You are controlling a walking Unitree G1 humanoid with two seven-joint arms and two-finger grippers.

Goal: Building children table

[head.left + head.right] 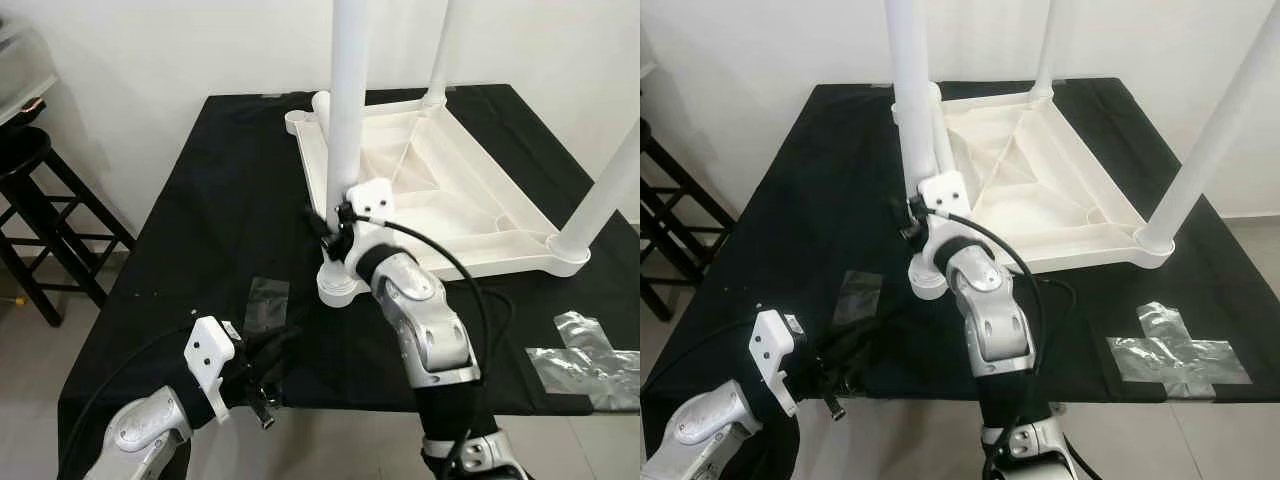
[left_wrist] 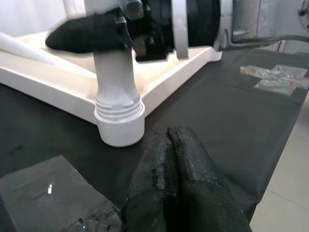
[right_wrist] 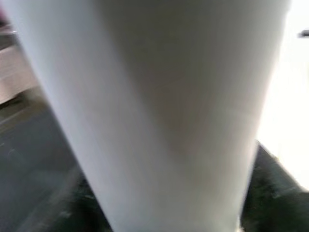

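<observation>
**Right jaws on the near-left table leg, left jaws closed at the counter's front edge**

An upturned white children's tabletop (image 1: 440, 200) lies like a shallow tray on the black-covered counter (image 1: 200, 200), in the upper centre and right of the head views. Its ribbed underside faces up and a loose white leg lies in it, along the left side. White legs stand upright from its corner sockets: one at the far corner (image 1: 441, 45), one at the right corner (image 1: 605, 195), and the near-left leg (image 1: 347, 100), which rises from a ringed socket (image 1: 340, 285) at the frame's centre.

The right gripper (image 1: 332, 235) reaches in from the lower centre of the frame and meets the near-left leg low on its shaft, just above the socket. Its jaws sit around the leg; in the right wrist view the white tube (image 3: 159, 106) stands directly in front of the camera with dark finger edges at either side.

The left gripper (image 2: 174, 159) hovers low in the lower left of the head views, at the counter's front edge, well apart from the tabletop. Its jaws are pressed together, holding nothing, and point toward the socket.

Clear tape patches (image 1: 265, 300) and silvery tape strips (image 1: 590, 355) are stuck to the cloth. A dark wooden stool (image 1: 30, 215) stands at the left edge.
</observation>
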